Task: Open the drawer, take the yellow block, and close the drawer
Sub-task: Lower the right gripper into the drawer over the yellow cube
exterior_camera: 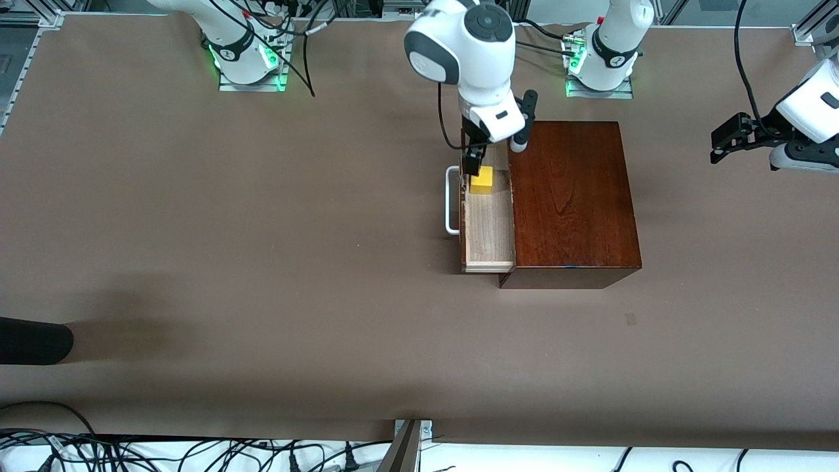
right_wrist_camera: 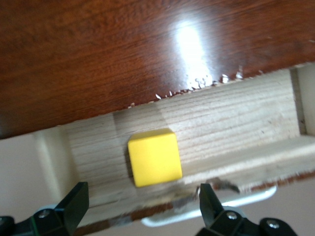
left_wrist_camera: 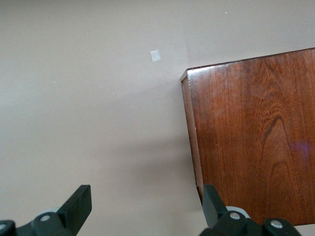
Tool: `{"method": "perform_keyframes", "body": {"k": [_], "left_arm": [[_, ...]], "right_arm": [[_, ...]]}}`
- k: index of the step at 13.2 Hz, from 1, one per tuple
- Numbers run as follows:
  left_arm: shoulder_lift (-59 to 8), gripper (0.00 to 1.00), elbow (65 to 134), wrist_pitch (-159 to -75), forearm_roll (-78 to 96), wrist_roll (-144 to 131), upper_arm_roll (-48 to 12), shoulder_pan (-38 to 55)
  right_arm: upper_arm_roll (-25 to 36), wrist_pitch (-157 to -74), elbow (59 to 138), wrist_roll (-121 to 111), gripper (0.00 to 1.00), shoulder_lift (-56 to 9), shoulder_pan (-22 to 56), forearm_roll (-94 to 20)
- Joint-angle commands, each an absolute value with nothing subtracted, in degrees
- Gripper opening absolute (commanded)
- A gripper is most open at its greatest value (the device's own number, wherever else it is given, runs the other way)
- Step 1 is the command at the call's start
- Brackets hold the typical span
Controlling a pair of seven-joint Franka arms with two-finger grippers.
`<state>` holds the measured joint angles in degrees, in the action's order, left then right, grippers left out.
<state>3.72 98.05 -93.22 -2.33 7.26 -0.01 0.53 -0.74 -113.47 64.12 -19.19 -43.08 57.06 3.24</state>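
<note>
The dark wooden box (exterior_camera: 570, 196) stands toward the left arm's end of the table. Its drawer (exterior_camera: 488, 229) is pulled out toward the right arm's end, showing the pale wood floor and white handle (exterior_camera: 451, 200). The yellow block (exterior_camera: 482, 180) lies in the drawer at its end farther from the front camera. My right gripper (exterior_camera: 473, 167) hangs open just over the drawer's front wall beside the block. In the right wrist view the block (right_wrist_camera: 154, 157) lies on the drawer floor (right_wrist_camera: 236, 118) just ahead of the open right gripper (right_wrist_camera: 142, 201). My left gripper (exterior_camera: 721, 141) waits open, off the box's side.
The left wrist view shows the open left gripper (left_wrist_camera: 146, 201) above bare table, next to a corner of the box (left_wrist_camera: 256, 137). A small grey patch (exterior_camera: 630, 319) lies on the table nearer the front camera than the box. A dark object (exterior_camera: 33, 341) juts in at the right arm's end.
</note>
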Motion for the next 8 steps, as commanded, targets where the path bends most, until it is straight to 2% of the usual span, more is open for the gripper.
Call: {"method": "perform_keyframes", "body": {"k": [1, 8], "left_arm": [[1.59, 1.00, 94.49, -92.02, -0.97, 8.35, 0.09, 0.88], [-1.49, 1.00, 90.97, -92.11, -0.88, 8.35, 0.09, 0.88]], "right_arm": [[-0.18, -112.68, 60.56, -24.52, 1.00, -45.96, 57.57, 4.04], [0.09, -117.76, 60.56, -25.75, 1.00, -48.60, 57.57, 4.22]]}}
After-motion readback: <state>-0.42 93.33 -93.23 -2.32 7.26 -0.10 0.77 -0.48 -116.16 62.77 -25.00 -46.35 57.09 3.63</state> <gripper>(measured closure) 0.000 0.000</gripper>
